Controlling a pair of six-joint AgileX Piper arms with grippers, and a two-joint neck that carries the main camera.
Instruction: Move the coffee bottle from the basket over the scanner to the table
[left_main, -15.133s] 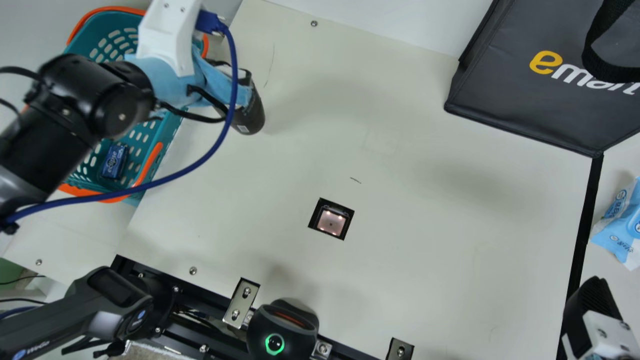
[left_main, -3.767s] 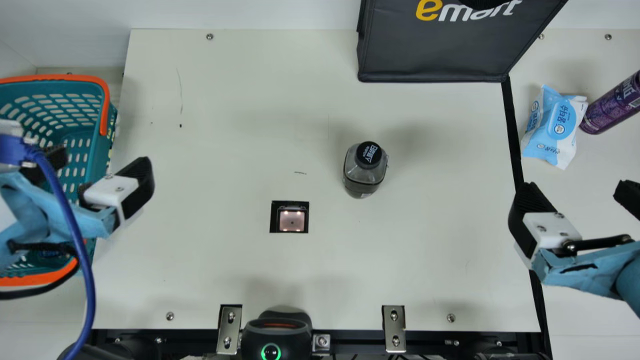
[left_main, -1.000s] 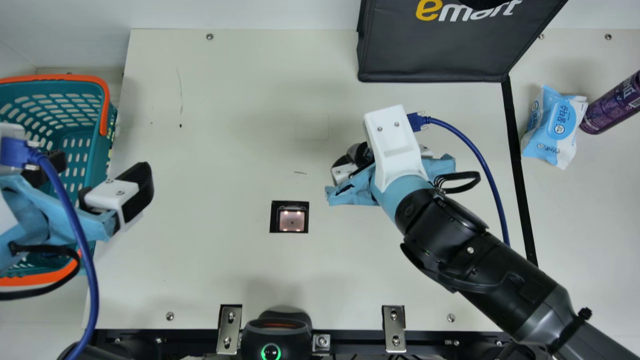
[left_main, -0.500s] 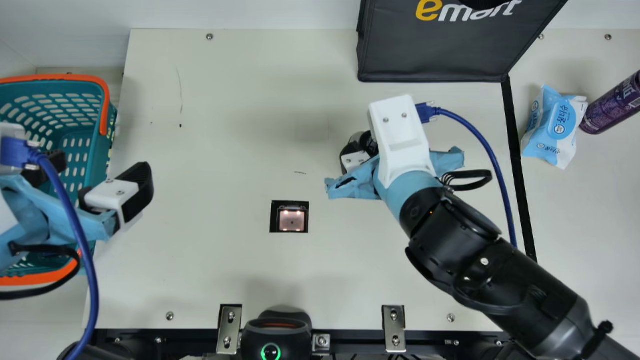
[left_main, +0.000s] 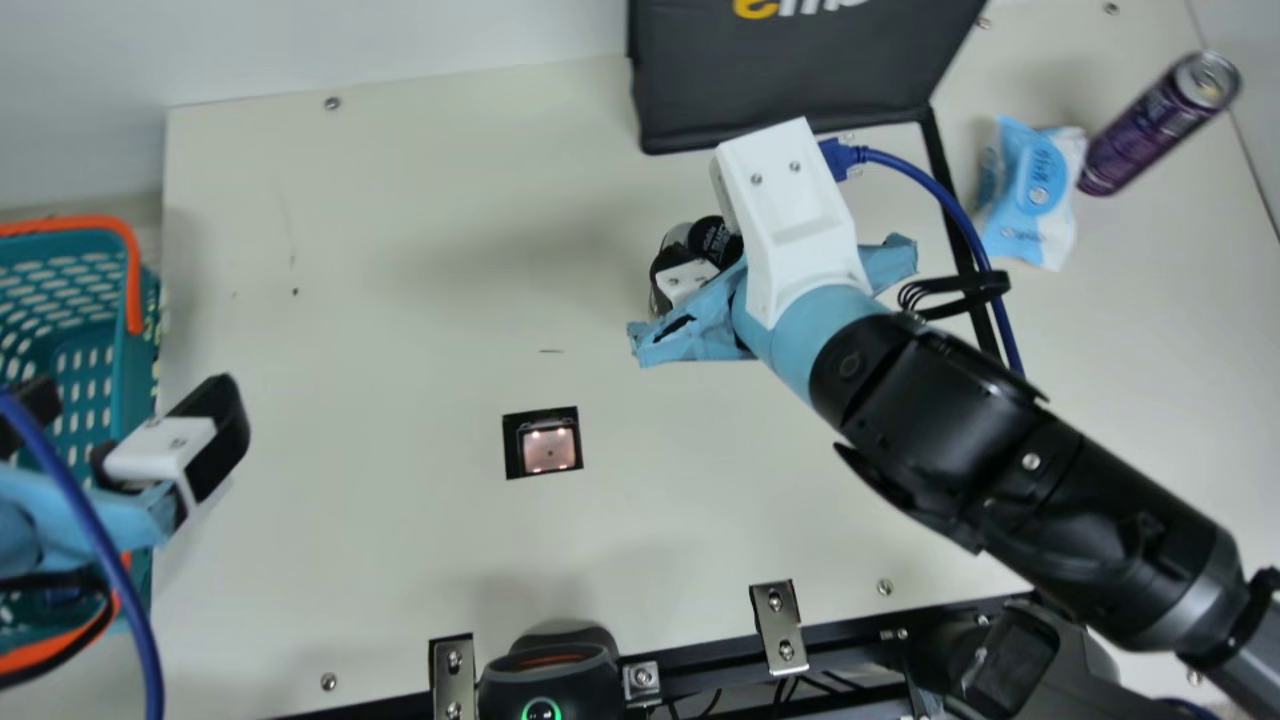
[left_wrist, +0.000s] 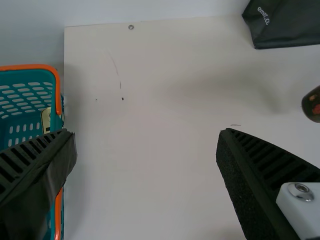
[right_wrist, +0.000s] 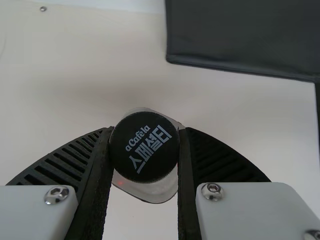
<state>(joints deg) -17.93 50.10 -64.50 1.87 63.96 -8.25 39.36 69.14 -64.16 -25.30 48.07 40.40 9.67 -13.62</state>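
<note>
In the main view my right gripper (left_main: 690, 265) is right of centre, beyond the scanner window (left_main: 549, 445), shut on the coffee bottle, whose black cap (left_main: 716, 240) is turned up. The right wrist view has both ribbed fingers of the right gripper (right_wrist: 144, 150) against opposite sides of the bottle cap (right_wrist: 145, 146); the bottle's base is hidden there. My left gripper (left_main: 134, 412) is beside the teal basket (left_main: 88, 385), its fingers wide apart. Bare table lies between the fingers of the left gripper (left_wrist: 147, 140) in the left wrist view, with the basket rim (left_wrist: 30, 67) past one finger.
A black bag (left_main: 790, 75) stands at the back of the table (left_main: 350, 300). A blue wipes pack (left_main: 1035, 195) and a purple can (left_main: 1150, 125) are at the right. Front centre holds a black device with a green ring (left_main: 541, 690).
The camera has turned. Since 3.8 s ago my right gripper has come in from the right and shut on the bottle; with it, it has moved away from the scanner towards the bag.
</note>
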